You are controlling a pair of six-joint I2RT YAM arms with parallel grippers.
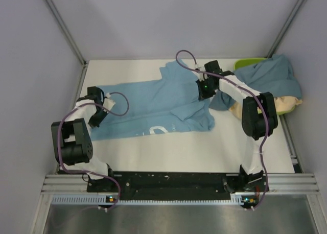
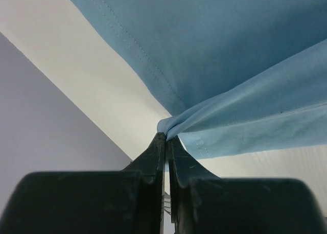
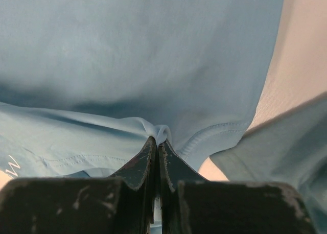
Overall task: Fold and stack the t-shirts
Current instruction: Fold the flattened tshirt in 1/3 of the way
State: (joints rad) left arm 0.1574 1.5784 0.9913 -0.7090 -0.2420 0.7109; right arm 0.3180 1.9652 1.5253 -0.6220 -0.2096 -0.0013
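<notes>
The sky-blue t-shirt [image 1: 158,103] lies spread across the middle of the table, a bit of white lettering showing near its front edge. My left gripper [image 1: 96,122] is shut on its left hem, seen pinched in the left wrist view [image 2: 166,134]. My right gripper [image 1: 205,95] is shut on its right edge, a small fold of cloth [image 3: 162,133] between the jaws. The slate-blue t-shirt [image 1: 268,75] lies bunched at the back right on the beige t-shirt [image 1: 286,105]. In the right wrist view the slate-blue cloth [image 3: 286,147] and the bare table top show at the right.
The lime-green tray [image 1: 248,63] peeks out at the back right under the heaped shirts. Grey walls close in the table on the left, back and right. The black base rail [image 1: 173,183] runs along the near edge.
</notes>
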